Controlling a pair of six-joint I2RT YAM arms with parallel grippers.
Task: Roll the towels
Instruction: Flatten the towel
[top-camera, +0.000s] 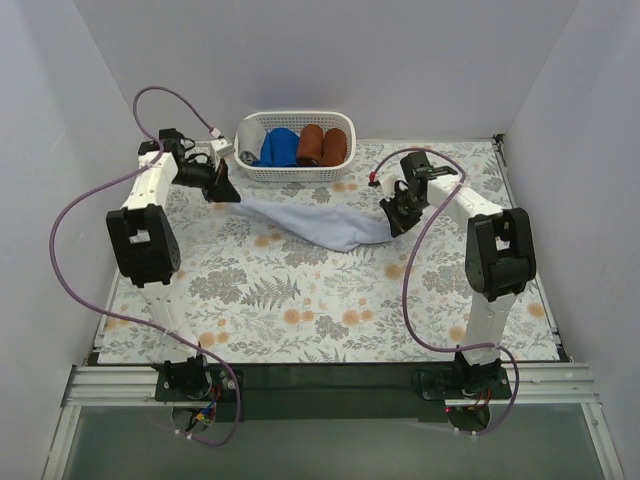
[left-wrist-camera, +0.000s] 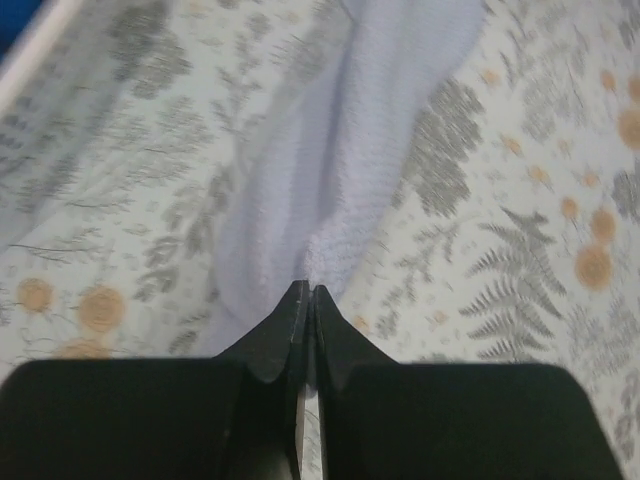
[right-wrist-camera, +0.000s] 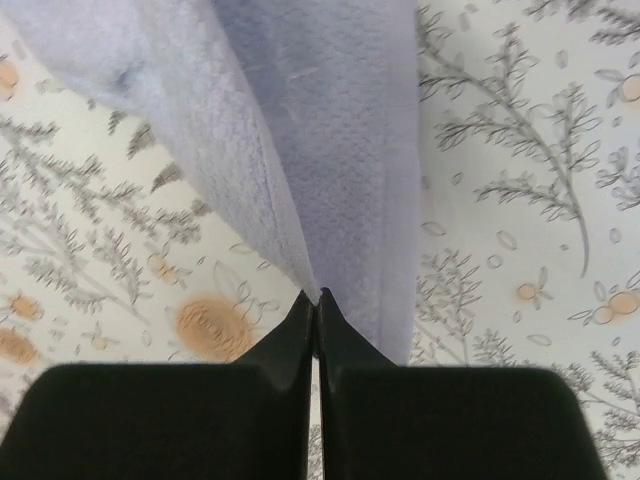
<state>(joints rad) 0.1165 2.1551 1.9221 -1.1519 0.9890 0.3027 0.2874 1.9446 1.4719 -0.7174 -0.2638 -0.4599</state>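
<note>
A pale blue-lavender towel stretches across the floral table between the two arms, sagging in the middle. My left gripper is shut on its left end, just in front of the basket. In the left wrist view the gripper pinches a bunched corner of the towel. My right gripper is shut on the right end. In the right wrist view that gripper holds the folded edge of the towel, which hangs down from the tips. A grey towel shows in the basket.
A white basket stands at the back of the table, with a grey towel roll, a bright blue cloth roll and two rust-brown rolls inside. Purple cables loop from both arms. White walls close in the table on three sides.
</note>
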